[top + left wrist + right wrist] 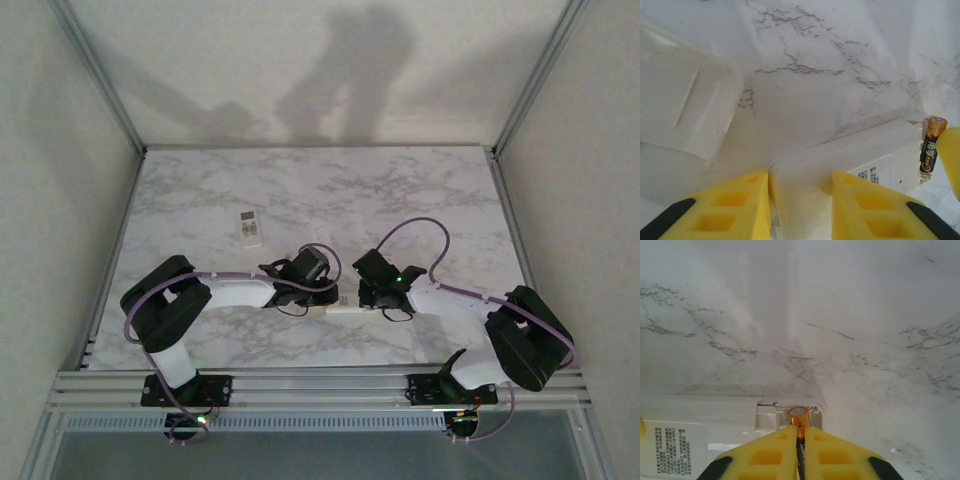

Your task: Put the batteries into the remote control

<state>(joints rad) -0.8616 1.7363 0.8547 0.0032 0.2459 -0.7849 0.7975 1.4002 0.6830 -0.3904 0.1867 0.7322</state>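
One battery (798,419) is in hand: dark body, orange end leading, clamped between the fingers of the right gripper (799,434). Its long axis runs in line with those fingers, pointing away from the wrist camera and crosswise to the length of the remote control (695,432). The orange end sits directly over the open battery recess (767,412), at the end of the remote nearer the right arm. Whether it touches the recess floor cannot be told.

The remote lies back-up on the table (870,315), label showing, with its long axis running from one arm toward the other. The left gripper (800,177) straddles the opposite end with its fingers apart, one on each side; firm contact cannot be confirmed. A separate white plastic piece (685,100) lies near it.

Judgement: the right arm is nearer the recess. The coming move depends on aligning the battery axis with the bay before seating.
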